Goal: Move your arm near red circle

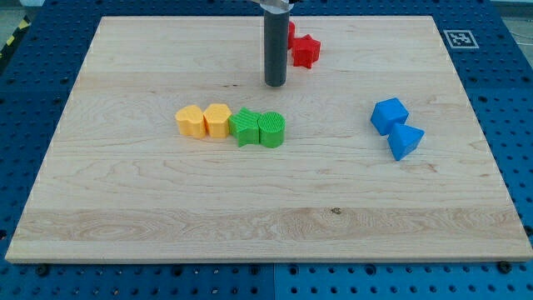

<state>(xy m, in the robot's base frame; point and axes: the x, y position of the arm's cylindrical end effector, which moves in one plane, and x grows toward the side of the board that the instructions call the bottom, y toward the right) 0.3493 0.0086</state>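
My tip [276,83] rests on the board a little above the green blocks. A red block [290,33] shows as a sliver just right of the rod, mostly hidden behind it; its shape cannot be made out. A red star [305,51] sits beside it, up and to the right of my tip. The tip touches neither.
A row of blocks lies below my tip: yellow block [191,121], yellow block [218,120], green star [246,127], green cylinder [272,129]. A blue cube [389,115] and a blue triangular block [405,141] sit at the view's right. The wooden board [125,217] has an ArUco marker [460,38] beyond its top right corner.
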